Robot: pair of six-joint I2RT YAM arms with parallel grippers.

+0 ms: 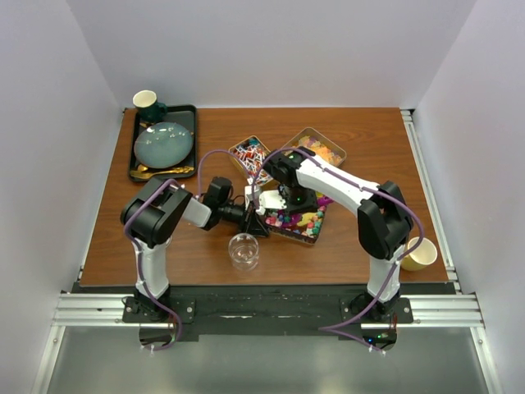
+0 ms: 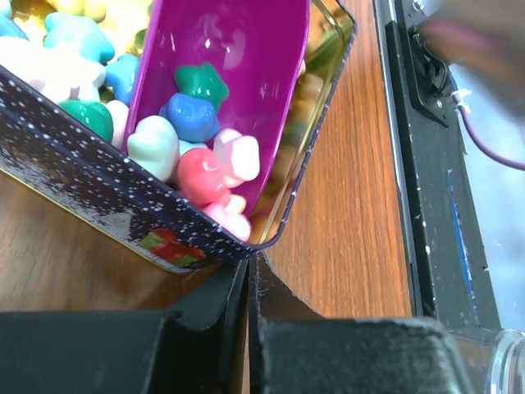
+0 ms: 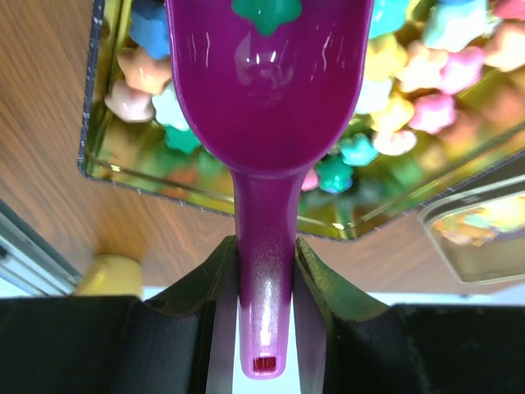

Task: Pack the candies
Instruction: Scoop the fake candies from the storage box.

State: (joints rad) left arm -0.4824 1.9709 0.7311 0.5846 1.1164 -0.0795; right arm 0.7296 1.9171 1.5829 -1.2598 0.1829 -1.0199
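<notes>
A dark tin (image 1: 308, 234) at the table's middle holds bright multicolour candies (image 1: 301, 219). My right gripper (image 3: 267, 254) is shut on the handle of a purple scoop (image 3: 271, 74), and the scoop's bowl lies tilted inside the tin. Several candies (image 2: 197, 123) sit in the scoop (image 2: 238, 49), among them green, blue, pink and white ones. My left gripper (image 2: 248, 267) is shut with its fingertips against the tin's (image 2: 90, 189) near corner, and nothing shows between its jaws. In the top view the left gripper (image 1: 261, 223) is at the tin's left edge and the right gripper (image 1: 283, 197) is above the tin.
A clear glass (image 1: 244, 249) stands just in front of the tin. Two more tins of candies (image 1: 250, 156) (image 1: 316, 148) lie behind it. A black tray (image 1: 187, 115) with a teal plate and a green mug (image 1: 148, 103) is at the back left. A yellow cup (image 1: 420, 254) stands at the front right.
</notes>
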